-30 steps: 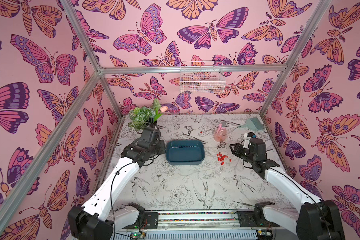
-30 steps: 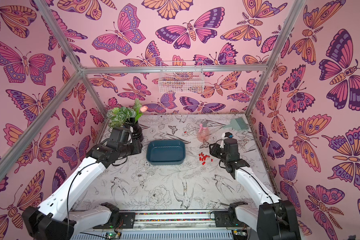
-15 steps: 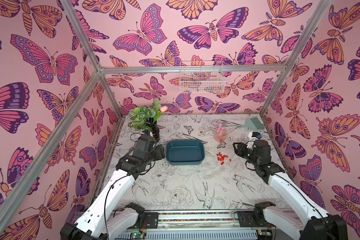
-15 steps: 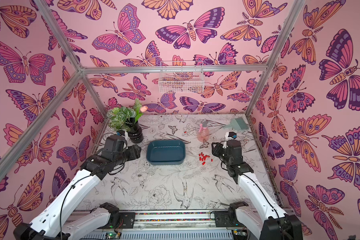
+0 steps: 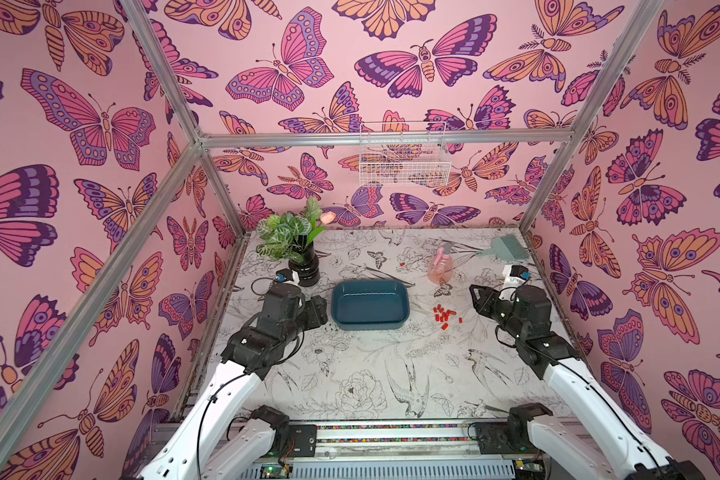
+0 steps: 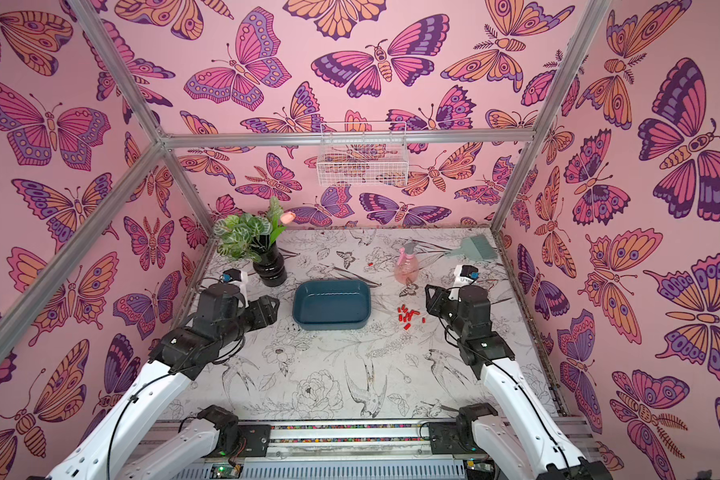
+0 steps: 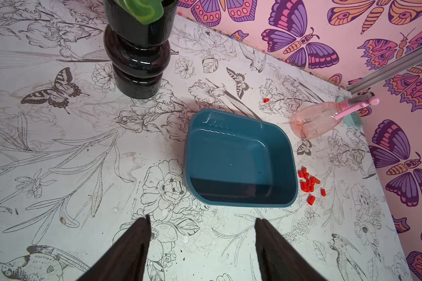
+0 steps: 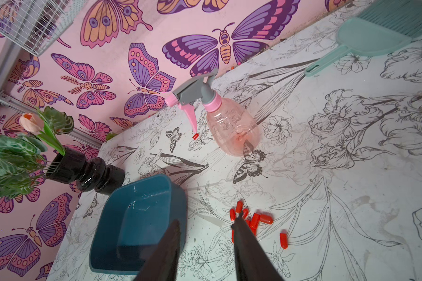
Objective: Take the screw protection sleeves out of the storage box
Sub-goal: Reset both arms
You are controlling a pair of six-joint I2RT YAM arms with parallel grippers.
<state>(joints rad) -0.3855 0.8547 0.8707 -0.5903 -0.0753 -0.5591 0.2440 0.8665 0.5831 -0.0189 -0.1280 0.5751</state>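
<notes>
**Storage box.** The storage box (image 5: 368, 305) sits flat on the counter (image 5: 350, 374), opening upward. Both top views and both wrist views show its floor bare, with no sleeve inside.

**Screw protection sleeves.** The screw protection sleeves (image 5: 444, 314) lie in a tight cluster on the counter just beside the box's right short wall, toward its front corner, and none touches the wall. One stray sleeve (image 5: 401, 264) lies apart behind the box, near the spray bottle (image 5: 440, 266). With every visible sleeve outside the walls, the task is judged essentially complete. The stray sleeve needs no handling for that purpose.

**Left fingers.** The left fingers (image 5: 317, 309) stand wide apart and hold nothing. They point at the box's left short wall from just beside it, over bare counter. The spread is judged wide enough to take that wall, but there is no contact with the box.

**Right fingers.** The right fingers (image 5: 478, 294) stand partly apart with nothing between them. They sit beyond the cluster, on the side away from the box. In the right wrist view one finger overlaps the cluster, but it is well above the sleeves and touches none.

**Clearance.** The black vase (image 5: 304, 266) stands behind the box's left rear corner, clear of both arms.
</notes>
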